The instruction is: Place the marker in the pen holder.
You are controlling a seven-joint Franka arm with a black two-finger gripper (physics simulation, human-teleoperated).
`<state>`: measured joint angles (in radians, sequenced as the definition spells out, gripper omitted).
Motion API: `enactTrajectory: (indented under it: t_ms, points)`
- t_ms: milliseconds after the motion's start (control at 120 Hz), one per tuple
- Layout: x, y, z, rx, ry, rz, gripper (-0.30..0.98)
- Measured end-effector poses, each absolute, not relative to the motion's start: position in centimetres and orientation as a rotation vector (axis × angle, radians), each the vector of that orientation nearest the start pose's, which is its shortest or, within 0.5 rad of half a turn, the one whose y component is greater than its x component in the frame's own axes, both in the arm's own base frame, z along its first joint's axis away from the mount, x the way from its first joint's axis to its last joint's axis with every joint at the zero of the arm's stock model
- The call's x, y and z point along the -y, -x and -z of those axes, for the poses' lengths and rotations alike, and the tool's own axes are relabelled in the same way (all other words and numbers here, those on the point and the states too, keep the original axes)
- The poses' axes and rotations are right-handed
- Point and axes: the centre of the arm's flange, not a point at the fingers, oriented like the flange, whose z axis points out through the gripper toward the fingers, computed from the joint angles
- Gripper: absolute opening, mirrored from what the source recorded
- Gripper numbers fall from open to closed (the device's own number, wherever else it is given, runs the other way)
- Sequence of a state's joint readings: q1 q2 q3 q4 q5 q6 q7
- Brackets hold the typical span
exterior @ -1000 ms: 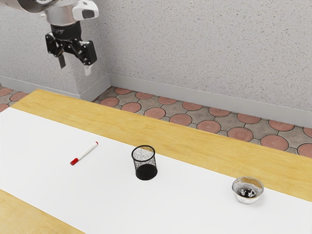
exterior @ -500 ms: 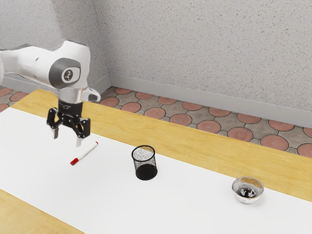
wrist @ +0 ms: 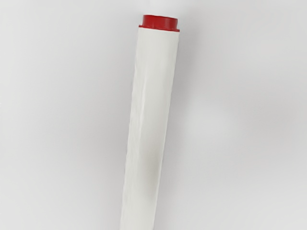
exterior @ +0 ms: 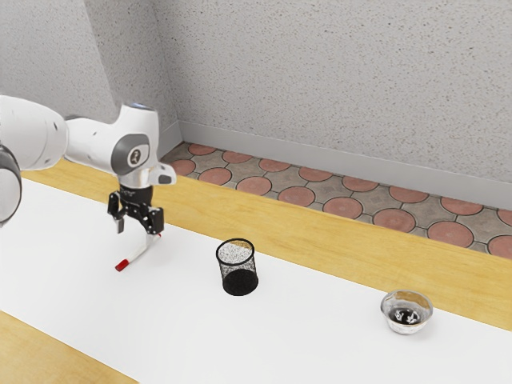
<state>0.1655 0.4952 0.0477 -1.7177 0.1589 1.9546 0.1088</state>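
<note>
1. The pincer point(exterior: 136, 232) has its fingers spread, low over the marker point(wrist: 151, 105), which lies on the table.
2. Near the pincer stands an upright mesh cup point(exterior: 240, 283).
3. Well apart from it, a glass bowl point(exterior: 395, 322) holds something dark, too small to tell.

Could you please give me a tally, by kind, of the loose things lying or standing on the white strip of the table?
Marker: 1, white with red ends
Mesh pen holder: 1, black
Bowl: 1, see-through
Total: 3
</note>
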Motion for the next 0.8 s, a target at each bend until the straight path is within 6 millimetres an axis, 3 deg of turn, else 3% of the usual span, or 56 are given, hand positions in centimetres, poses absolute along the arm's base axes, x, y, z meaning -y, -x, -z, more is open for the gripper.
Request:
enactTrajectory:
  t_ms: [250, 508, 692, 800]
  points:
    - [-15.0, -63.5, -25.6, -0.065, 3.013, -0.422, 0.68]
    - [-15.0, -63.6, -24.5, -0.136, 3.028, -0.433, 0.67]
    - [-15.0, -63.9, -24.7, -0.174, 3.027, -0.422, 0.29]
    - [-14.9, -63.9, -24.7, -0.189, 3.03, -0.422, 0.15]
